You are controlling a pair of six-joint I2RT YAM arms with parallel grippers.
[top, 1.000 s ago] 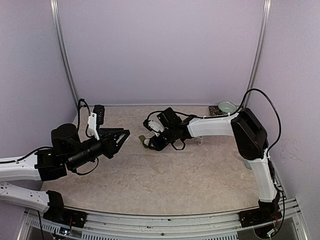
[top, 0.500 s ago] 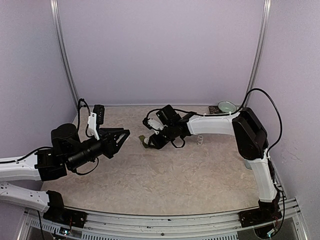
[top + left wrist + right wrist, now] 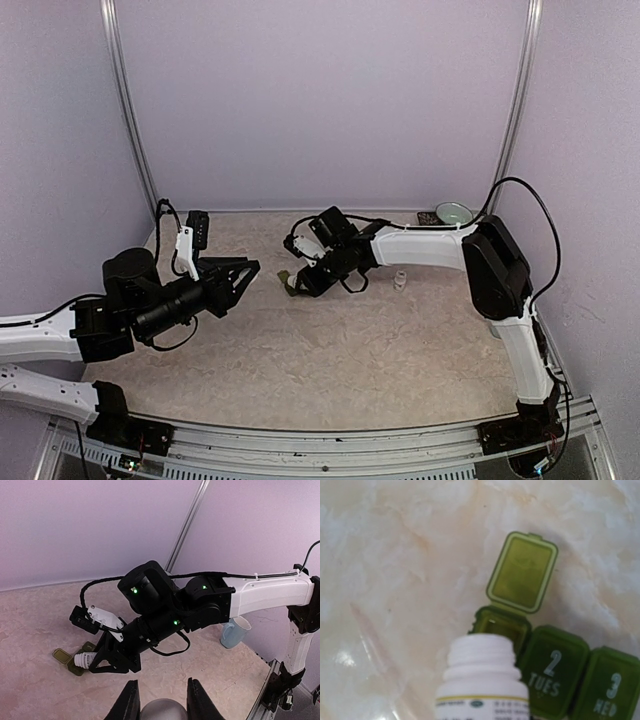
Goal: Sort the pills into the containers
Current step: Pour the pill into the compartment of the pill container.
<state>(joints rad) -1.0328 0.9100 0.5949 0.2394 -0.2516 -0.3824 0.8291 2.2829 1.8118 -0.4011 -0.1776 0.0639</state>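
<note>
Right wrist view: the right hand point(image 3: 296, 283) clamps a white bottle point(image 3: 481, 680), its mouth above the open end compartment of the containers point(image 3: 552, 672). The left hand point(image 3: 243, 270) is shut on a round grey thing.

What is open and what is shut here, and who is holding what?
first compartment: lid flipped open.
TUES compartment: lid shut.
WED compartment: lid shut.
white bottle: cap off, tipped toward the open compartment.
right gripper: shut on the white bottle.
left gripper: shut on a round grey thing.
blue mug: upright.
</note>
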